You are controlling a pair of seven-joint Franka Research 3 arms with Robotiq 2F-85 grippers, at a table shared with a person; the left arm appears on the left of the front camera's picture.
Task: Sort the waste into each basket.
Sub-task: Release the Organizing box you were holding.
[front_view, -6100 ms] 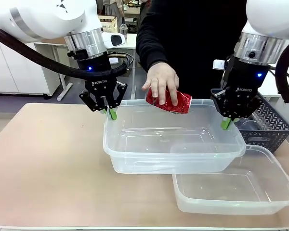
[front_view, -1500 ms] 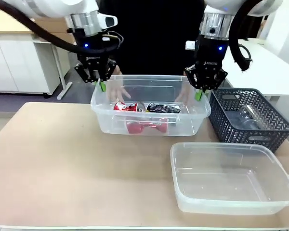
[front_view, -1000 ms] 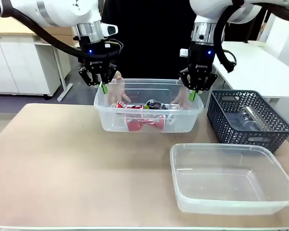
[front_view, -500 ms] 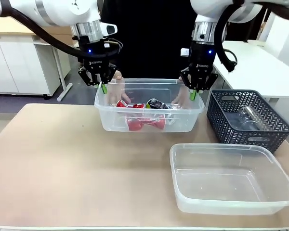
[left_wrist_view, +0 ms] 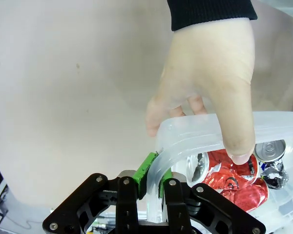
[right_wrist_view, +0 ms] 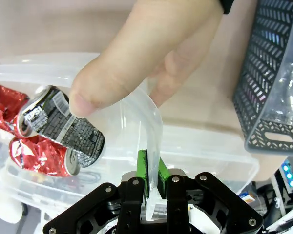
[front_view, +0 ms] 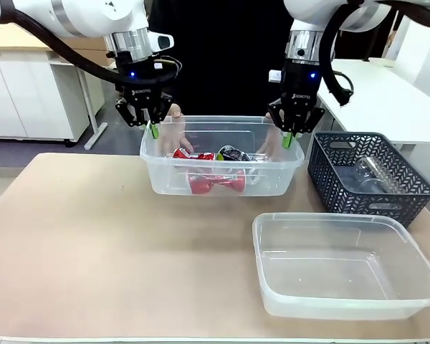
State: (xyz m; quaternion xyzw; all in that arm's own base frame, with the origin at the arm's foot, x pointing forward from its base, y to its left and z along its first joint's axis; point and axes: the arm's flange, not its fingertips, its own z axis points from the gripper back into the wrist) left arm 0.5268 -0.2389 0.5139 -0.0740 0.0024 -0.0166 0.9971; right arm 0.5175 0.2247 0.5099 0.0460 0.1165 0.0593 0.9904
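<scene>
Both grippers pinch the rim of the far clear tub (front_view: 222, 166), the left gripper (front_view: 153, 130) at its far left corner and the right gripper (front_view: 287, 139) at its far right corner. The person's hands (left_wrist_view: 212, 85) grip the same corners, and crushed red cans (front_view: 213, 179) lie inside. The second clear tub (front_view: 347, 266) sits at the table's (front_view: 93, 251) near right corner, and the dark lattice basket (front_view: 373, 179) holds a clear bottle (front_view: 373, 174) at the right edge.

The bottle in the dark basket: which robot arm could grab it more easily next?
Probably the right. The right gripper is shut on the tub rim right beside the dark basket holding the bottle. The left gripper clamps the tub's other end, farther away. It must let go first.
</scene>
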